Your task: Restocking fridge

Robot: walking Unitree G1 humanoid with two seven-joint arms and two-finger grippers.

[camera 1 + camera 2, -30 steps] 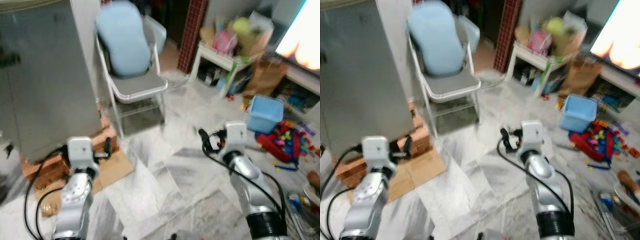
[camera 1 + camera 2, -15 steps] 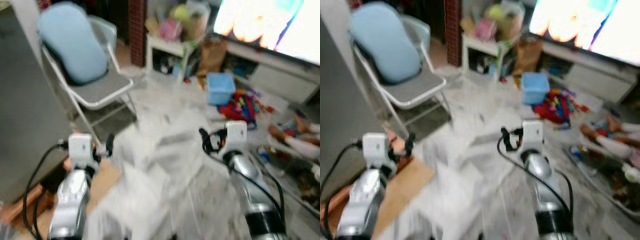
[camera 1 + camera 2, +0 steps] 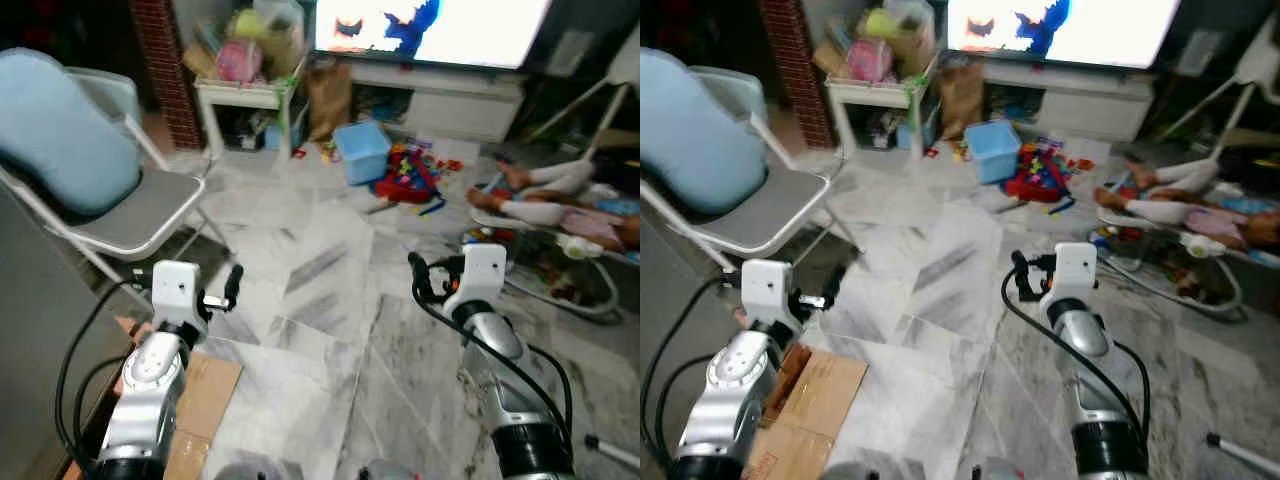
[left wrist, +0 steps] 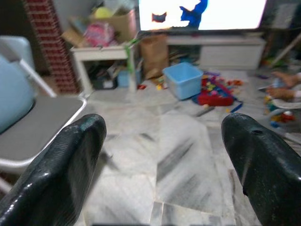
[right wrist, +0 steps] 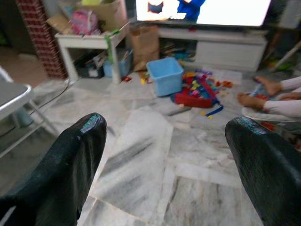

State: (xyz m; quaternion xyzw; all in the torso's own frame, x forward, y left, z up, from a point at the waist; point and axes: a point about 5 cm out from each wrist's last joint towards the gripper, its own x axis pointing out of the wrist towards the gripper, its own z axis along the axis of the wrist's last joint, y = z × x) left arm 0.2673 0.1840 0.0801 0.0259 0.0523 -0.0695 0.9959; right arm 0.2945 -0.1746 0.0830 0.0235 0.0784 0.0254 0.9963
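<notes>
The grey side of the fridge [image 3: 28, 330] stands at the far left edge of the eye views, and its door is out of sight. My left gripper [image 3: 232, 285] is held low over the marble floor beside the chair. In the left wrist view its fingers [image 4: 66, 165] stand wide apart, open and empty. My right gripper [image 3: 418, 276] hovers over bare floor at mid right. Its fingers [image 5: 70, 160] are also spread open with nothing between them. No item for stocking is in either gripper.
A folding chair [image 3: 120, 215] with a light blue cushion [image 3: 55, 130] stands at the left. Flat cardboard [image 3: 205, 385] lies by the fridge base. Farther off are a white side table [image 3: 245, 95], a blue bin [image 3: 362, 150], scattered toys [image 3: 412, 182] and a lit TV [image 3: 430, 25]. A person's legs [image 3: 540, 200] lie on the floor at right.
The whole picture has swung right: the fridge slid to the left edge, the TV and toys shifted toward the centre, and the person's legs came more fully into view. Both grippers have moved and turned.
</notes>
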